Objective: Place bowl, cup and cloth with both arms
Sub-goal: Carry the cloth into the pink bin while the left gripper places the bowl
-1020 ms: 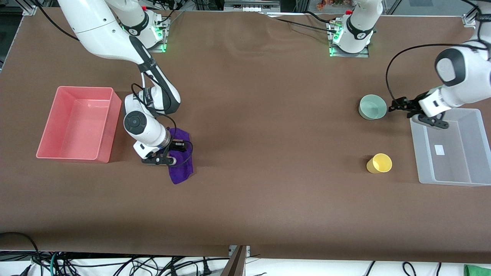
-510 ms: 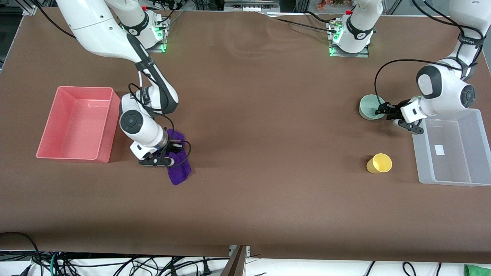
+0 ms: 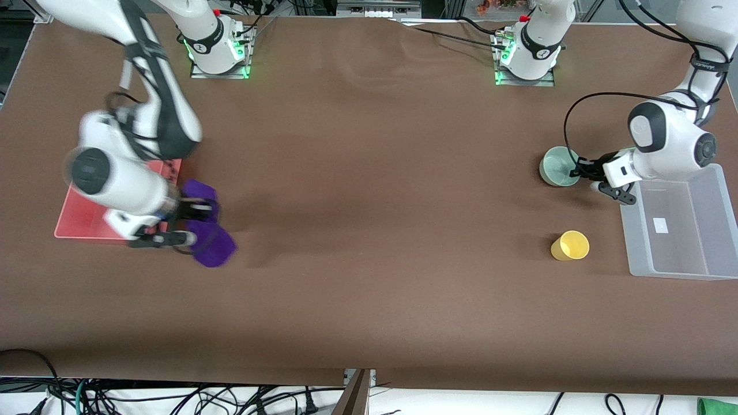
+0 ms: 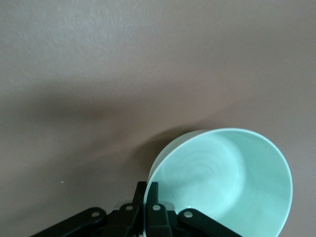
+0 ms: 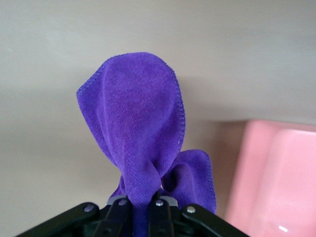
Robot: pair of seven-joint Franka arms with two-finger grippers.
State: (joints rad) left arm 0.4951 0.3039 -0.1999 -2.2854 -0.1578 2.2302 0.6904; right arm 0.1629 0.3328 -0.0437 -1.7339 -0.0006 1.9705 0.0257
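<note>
Nothing is placed yet, though two of the three items are in hand. On the brown table (image 3: 369, 230), the pink bin (image 3: 86, 222) at the right arm's end and the clear bin (image 3: 680, 230) at the left arm's end both look empty.

The right gripper (image 3: 187, 222) hangs by the pink bin's edge, pinched tight on the cloth (image 3: 210, 245), which dangles off the table (image 5: 143, 133); it likely needs only a short carry and a release.

The left gripper (image 3: 579, 171) is closed on the rim of the bowl (image 3: 558, 166), just beside the clear bin; the bowl (image 4: 232, 177) looks upright on the table.

The cup (image 3: 571, 246) stands untouched, nearer the camera than the bowl, so it is probably the last job.
</note>
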